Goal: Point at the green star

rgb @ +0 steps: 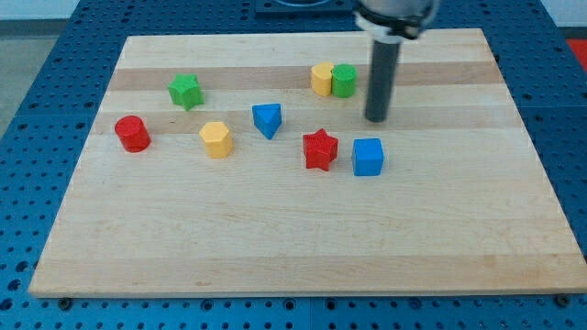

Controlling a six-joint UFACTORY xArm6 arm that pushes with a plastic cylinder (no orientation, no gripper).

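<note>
The green star [185, 91] sits near the top left of the wooden board [293, 247]. The rod's tip [376, 119] rests on the board far to the star's right, just right of a green round block [344, 81] touching a yellow block [321, 79], and above the blue cube [368, 157]. The tip holds nothing and touches no block.

Green star [185, 91], board's upper left

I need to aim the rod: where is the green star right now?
The green star sits in the board's upper left, above the yellow block and up-right of the red cylinder, far left of my tip.
</note>
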